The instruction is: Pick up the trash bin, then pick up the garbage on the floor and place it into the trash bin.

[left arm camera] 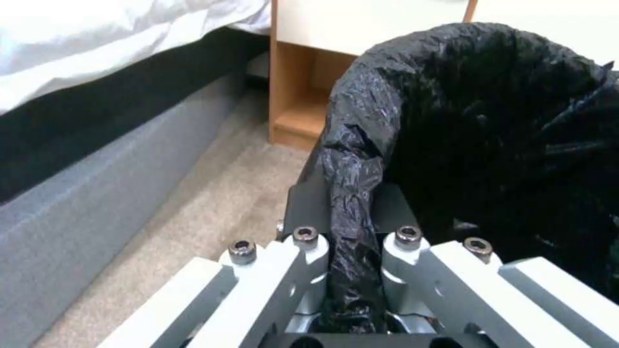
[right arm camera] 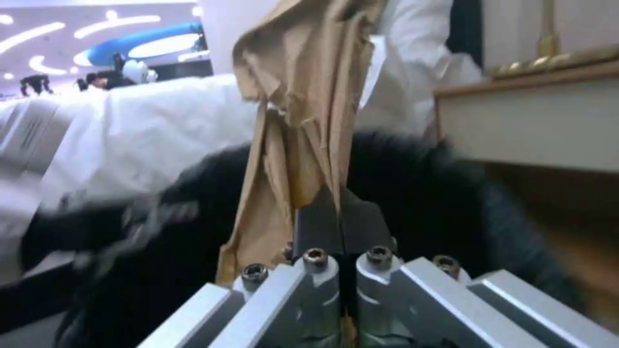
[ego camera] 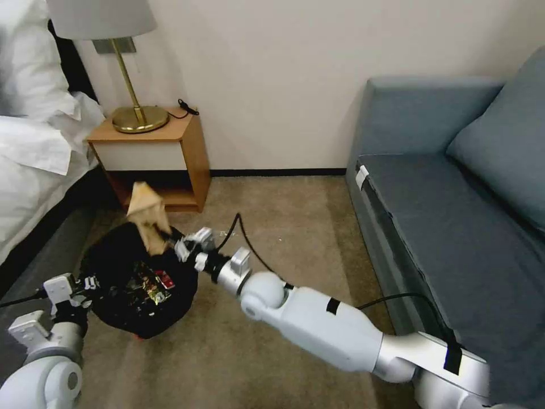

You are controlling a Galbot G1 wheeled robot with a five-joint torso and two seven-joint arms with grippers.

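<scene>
Trash bin [ego camera: 139, 295], black-bagged, on the carpet at about 8 o'clock in the head view, reddish base just peeking at its lower edge; a red packet and a gold wrapper already lie inside. Left hand [left arm camera: 351, 241] at the bin's 9 o'clock rim, fingers pressed together, pinching a fold of the black liner and the rim. Crumpled tan paper [ego camera: 149, 218] hangs over the bin's 12 o'clock rim, its lower end over the mouth, standing tall above the right hand [ego camera: 180, 245]. Right hand sits at the rim's 1 o'clock, fingers closed on the paper's lower end; in the right wrist view the paper [right arm camera: 303, 96] rises well past the fingertips. Bedside desk with brass lamp [ego camera: 133, 113] beyond at 12 o'clock, bed at 9, grey sofa at 3. Risk, as I judge it: the paper is held near the rim's far edge, so letting go here could drop it outside or leave it draped on the liner. The left grip catches mostly thin bag, which may slip or tear.
</scene>
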